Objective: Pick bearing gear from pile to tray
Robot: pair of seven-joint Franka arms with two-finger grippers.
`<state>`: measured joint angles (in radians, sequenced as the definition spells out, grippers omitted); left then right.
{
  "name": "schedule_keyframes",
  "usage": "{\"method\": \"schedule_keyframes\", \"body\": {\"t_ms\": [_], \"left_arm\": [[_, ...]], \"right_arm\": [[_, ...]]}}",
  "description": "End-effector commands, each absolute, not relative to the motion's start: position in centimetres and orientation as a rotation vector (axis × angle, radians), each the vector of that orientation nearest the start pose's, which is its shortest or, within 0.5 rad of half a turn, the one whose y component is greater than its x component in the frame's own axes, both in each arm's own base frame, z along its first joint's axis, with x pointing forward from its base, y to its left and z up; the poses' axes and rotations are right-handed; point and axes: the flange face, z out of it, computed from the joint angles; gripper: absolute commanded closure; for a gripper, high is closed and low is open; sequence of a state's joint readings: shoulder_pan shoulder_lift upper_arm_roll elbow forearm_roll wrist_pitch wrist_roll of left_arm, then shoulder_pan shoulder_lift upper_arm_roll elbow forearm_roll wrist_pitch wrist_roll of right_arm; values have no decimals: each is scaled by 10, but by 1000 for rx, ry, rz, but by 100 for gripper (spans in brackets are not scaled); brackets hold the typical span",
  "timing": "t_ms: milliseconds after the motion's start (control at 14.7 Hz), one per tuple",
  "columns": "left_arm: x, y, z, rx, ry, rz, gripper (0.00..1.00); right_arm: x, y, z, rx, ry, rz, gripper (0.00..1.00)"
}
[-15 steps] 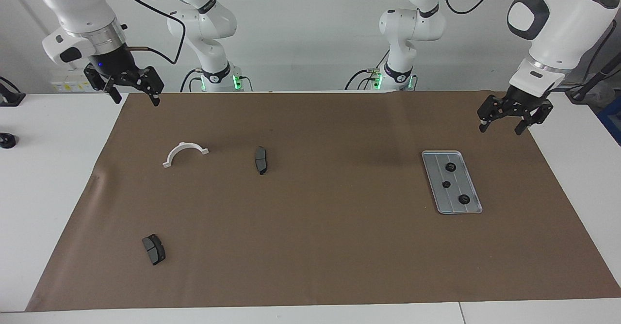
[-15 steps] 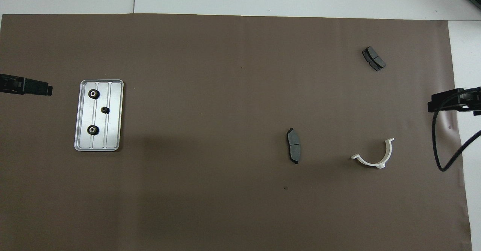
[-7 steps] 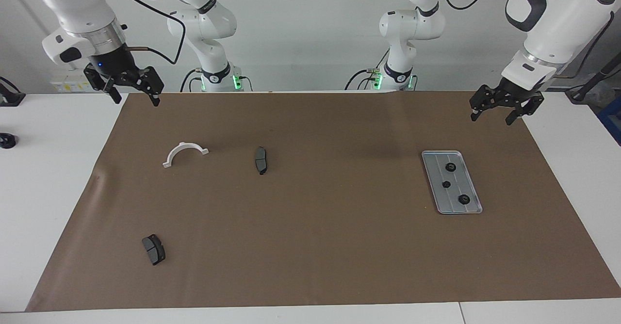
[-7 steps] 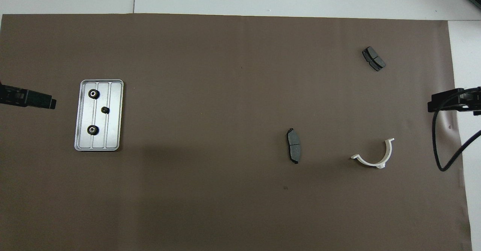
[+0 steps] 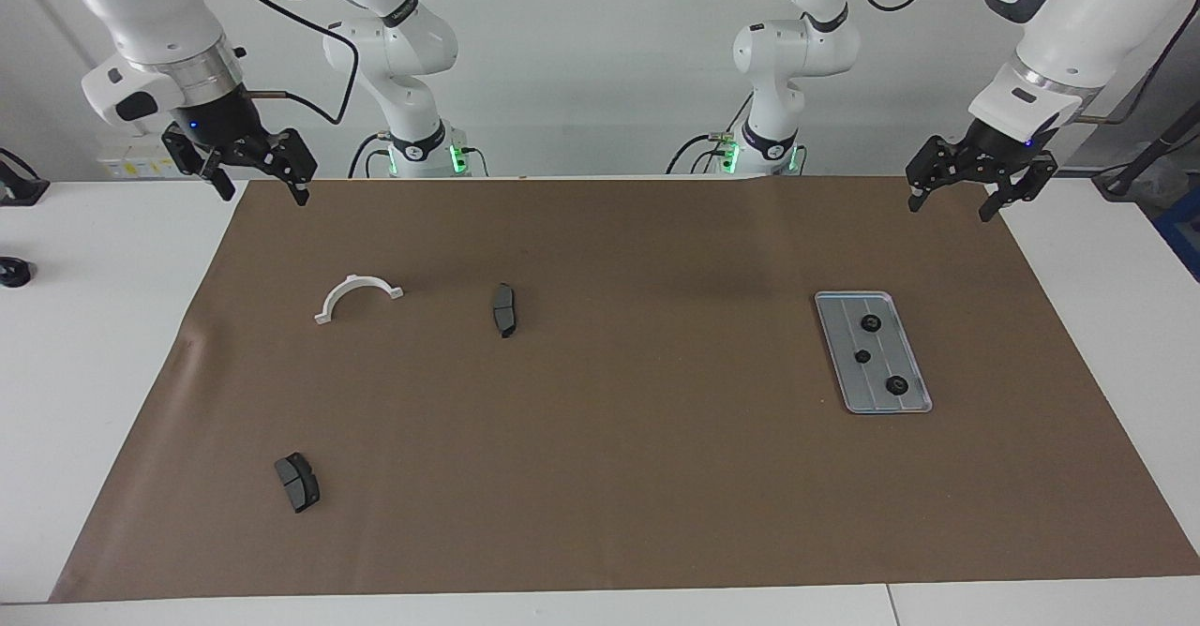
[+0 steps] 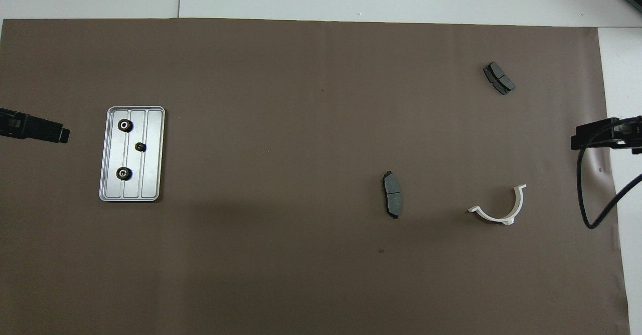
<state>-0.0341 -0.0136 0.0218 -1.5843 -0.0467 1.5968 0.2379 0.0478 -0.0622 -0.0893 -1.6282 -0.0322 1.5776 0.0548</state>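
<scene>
Three gears [image 5: 863, 356] lie in the tray [image 5: 914, 396], left gripper [image 5: 952, 202] raised apart.

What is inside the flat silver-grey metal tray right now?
Three small black round gears lie in the grooved silver-grey metal tray. Whatever is beneath the tray is hidden.

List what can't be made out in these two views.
- Left claw: overhead view cuts it at the frame edge; only one tip shows.
- Right claw: likewise cut off overhead, at the other edge.
- Three gears on the tray: too small in both views to count teeth.
- Both arms' upper links: cropped by the facing view's top edge.
</scene>
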Motion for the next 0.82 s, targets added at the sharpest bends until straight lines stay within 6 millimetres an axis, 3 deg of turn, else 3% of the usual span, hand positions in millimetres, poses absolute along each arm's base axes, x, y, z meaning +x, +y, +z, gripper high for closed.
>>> {"method": "schedule_keyframes", "body": {"t_ms": [0,273,749], "left_arm": [[554,-15,629,-3167,418,27,0],[554,-14,629,-3178,313,15,0],[544,-16,614,-3175,281,66,0]], "right_arm": [[532,-27,634,-3155,121,-7,0],[532,-27,634,-3155,121,-7,0],[532,-27,634,-3155,121,-7,0]]}}
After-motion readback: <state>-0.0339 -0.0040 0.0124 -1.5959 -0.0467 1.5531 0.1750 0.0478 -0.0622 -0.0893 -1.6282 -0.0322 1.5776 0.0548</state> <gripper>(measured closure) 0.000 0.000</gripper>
